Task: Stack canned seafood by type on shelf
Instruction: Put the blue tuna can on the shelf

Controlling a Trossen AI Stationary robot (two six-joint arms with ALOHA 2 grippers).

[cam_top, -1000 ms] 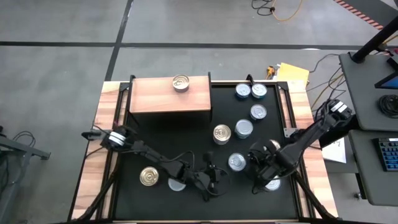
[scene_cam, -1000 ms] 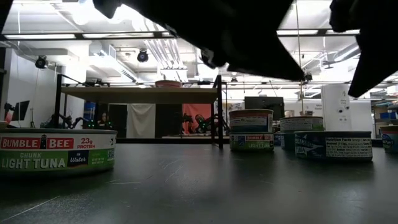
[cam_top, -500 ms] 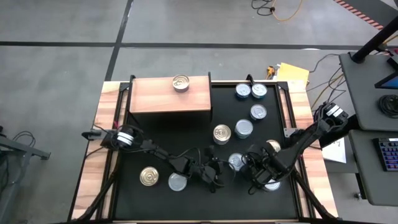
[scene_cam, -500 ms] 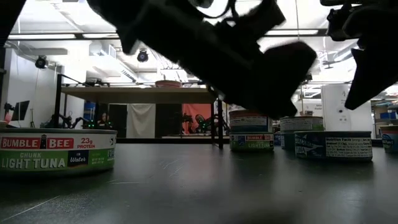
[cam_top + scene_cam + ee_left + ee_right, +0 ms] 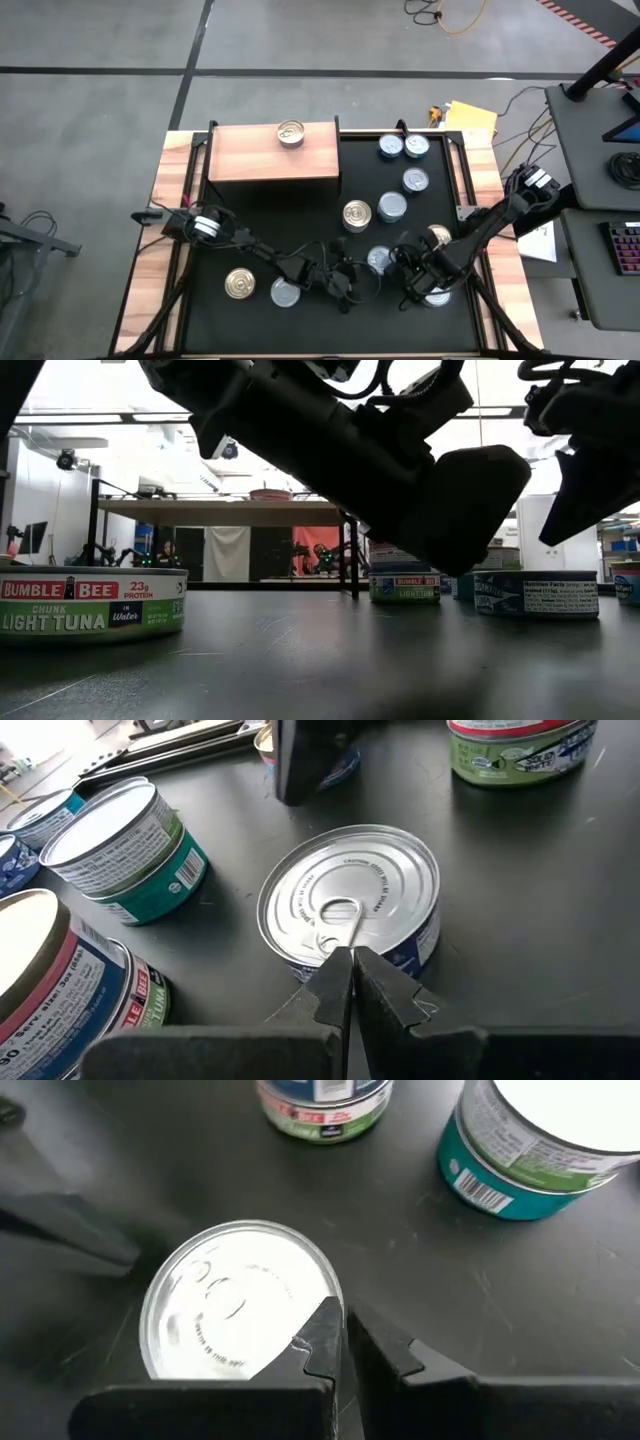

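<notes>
Down at the front of the table, the left gripper (image 5: 352,283) is hovering with its fingers (image 5: 340,982) pressed together, holding nothing, right over a silver-topped can (image 5: 350,900) whose pull tab is facing it. Just at 3 o'clock of it in the high view, the right gripper (image 5: 415,287) is also pinched shut and empty, its tips (image 5: 345,1342) hanging over the edge of the same silver can (image 5: 235,1302). Between the two grippers that can (image 5: 379,259) is sitting on the black table (image 5: 260,215). At 9 o'clock of the left gripper a silver can (image 5: 285,293) and then a gold can (image 5: 240,284) are lying near the front edge. At 12 o'clock, a gold can (image 5: 357,215) is standing near a blue one (image 5: 392,207), and three more blue cans (image 5: 404,146) are clustering further back on the right. At 11 o'clock, at the table's back, the shelf (image 5: 272,152) is carrying a single gold can (image 5: 290,133) on its flat top. In the low view a tuna can (image 5: 92,603) is standing at the left.
</notes>
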